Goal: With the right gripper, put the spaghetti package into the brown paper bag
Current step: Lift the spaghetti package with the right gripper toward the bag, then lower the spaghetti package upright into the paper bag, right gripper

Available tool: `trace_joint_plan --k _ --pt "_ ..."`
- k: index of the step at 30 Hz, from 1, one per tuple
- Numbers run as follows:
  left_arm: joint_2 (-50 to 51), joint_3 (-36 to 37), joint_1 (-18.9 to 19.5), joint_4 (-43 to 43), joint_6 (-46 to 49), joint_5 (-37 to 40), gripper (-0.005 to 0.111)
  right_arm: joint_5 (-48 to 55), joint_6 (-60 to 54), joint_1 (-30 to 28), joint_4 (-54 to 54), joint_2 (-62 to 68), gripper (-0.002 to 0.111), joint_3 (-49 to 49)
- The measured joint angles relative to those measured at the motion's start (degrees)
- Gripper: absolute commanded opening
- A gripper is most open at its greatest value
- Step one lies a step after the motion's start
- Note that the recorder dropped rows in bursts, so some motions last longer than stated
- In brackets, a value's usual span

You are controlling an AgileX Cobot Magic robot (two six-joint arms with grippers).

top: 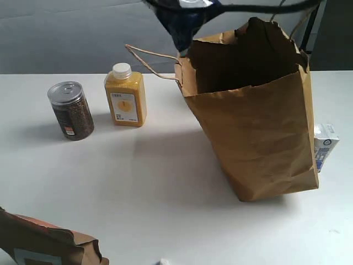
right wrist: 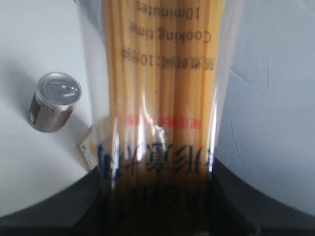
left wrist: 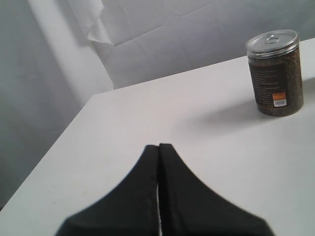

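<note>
Tan strands in the spaghetti package (right wrist: 157, 98) fill the right wrist view. The right pincer (right wrist: 157, 216) clamps the pack, its dark jaws largely hidden behind it. In the exterior view only the pack's navy tip shows, cut off above, at the left rim of the brown paper bag (top: 259, 127). A small carton (top: 325, 144) is half hidden behind the bag. The left pincer (left wrist: 158, 150) is closed on nothing over the white surface (top: 165, 182).

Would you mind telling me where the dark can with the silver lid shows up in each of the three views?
Exterior view: the can stands at left, beside the juice bottle.
Left wrist view: the can stands beyond the shut left claw.
Right wrist view: the can stands beside the spaghetti package.
Shared landmark: the white table under it.
</note>
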Motion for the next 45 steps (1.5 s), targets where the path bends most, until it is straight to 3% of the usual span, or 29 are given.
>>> trace_joint_plan --k 4,13,24,32,45 --pt "0.0 0.0 0.0 0.0 0.0 0.0 0.0 -5.62 1.91 -2.59 -0.45 -2.4 0.0 8.39" --pt "0.0 0.0 0.0 0.0 0.0 0.0 0.0 -28.35 7.44 -11.82 1.85 -8.37 0.0 26.18" --pt "0.0 0.0 0.0 0.0 0.0 0.0 0.0 -37.65 7.47 -19.08 6.03 -8.52 0.0 41.54" --pt "0.0 0.0 0.0 0.0 0.0 0.0 0.0 -41.64 7.47 -20.12 10.26 -8.52 0.0 49.35" --pt "0.0 0.0 0.0 0.0 0.0 0.0 0.0 -52.39 4.81 -17.85 27.63 -9.45 0.0 49.9"
